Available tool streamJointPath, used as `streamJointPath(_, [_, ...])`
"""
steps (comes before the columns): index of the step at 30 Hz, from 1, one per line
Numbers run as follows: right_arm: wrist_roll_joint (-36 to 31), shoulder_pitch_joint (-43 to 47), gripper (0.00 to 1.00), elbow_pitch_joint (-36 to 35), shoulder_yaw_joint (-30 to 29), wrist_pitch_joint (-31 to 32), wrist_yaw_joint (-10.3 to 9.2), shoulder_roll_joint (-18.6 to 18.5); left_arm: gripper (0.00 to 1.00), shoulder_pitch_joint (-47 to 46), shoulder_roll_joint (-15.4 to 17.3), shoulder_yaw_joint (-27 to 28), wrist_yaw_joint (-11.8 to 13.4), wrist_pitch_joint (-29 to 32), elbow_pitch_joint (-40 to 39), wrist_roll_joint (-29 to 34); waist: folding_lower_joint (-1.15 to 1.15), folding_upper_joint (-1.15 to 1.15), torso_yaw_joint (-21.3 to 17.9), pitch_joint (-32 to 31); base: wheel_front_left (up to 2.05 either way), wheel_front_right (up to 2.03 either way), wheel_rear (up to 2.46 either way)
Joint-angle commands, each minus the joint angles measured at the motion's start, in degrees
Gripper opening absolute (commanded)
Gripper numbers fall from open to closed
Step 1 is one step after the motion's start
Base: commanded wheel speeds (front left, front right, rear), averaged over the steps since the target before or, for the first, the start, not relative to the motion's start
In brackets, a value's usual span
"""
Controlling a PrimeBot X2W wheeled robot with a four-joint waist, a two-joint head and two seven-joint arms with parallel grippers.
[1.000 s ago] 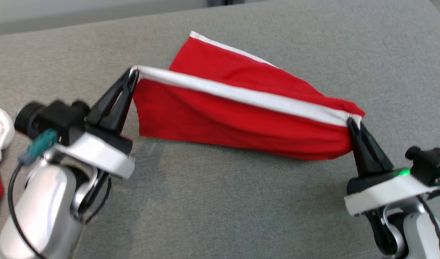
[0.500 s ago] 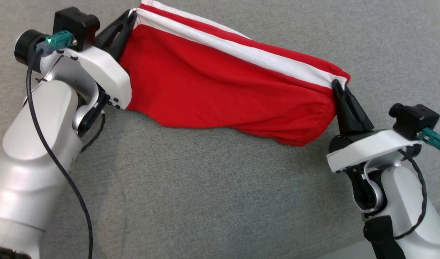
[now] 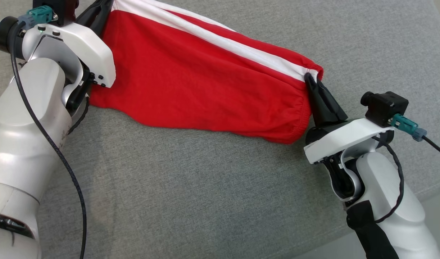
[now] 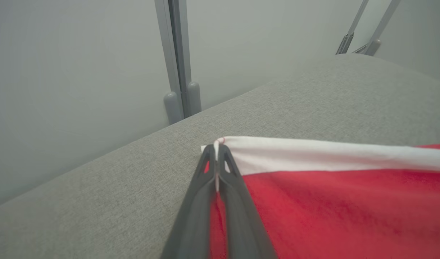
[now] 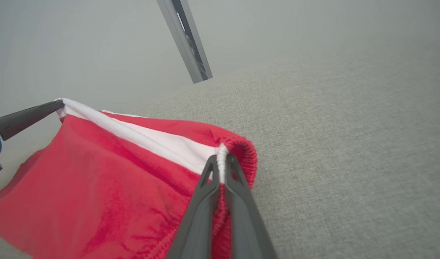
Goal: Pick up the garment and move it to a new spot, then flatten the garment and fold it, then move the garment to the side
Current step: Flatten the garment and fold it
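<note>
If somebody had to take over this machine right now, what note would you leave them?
Left gripper: shut on the garment, at one end of its white-striped edge.
Right gripper: shut on the same edge, at the elastic end.
Garment: red, stretched between the two, lower part sagging onto the grey cushion.
Done: picked up. To do: finish this fold, move aside.

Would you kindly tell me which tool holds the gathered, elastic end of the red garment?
The right tool: the garment is puckered beside it, whereas the left tool pinches a flat white corner.
</note>
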Motion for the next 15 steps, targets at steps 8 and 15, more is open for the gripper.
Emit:
streamJointPath(8, [2.0,-1.7,1.00,2.5,2.8,-2.3,0.01,-0.3,1.00,-2.2,-0.9,-3.2,0.0,-2.0,5.0,-4.4,0.00,0.00,-0.9,0.0,0.00,0.00,0.00])
streamJointPath(15, [2.6,2.4,1.00,-0.2,1.4,-2.8,0.01,-0.7,1.00,1.2,-1.5,-2.6,0.2,-5.9,4.7,-7.9,0.00,0.00,1.1,-2.5,0.00,0.00,0.00])
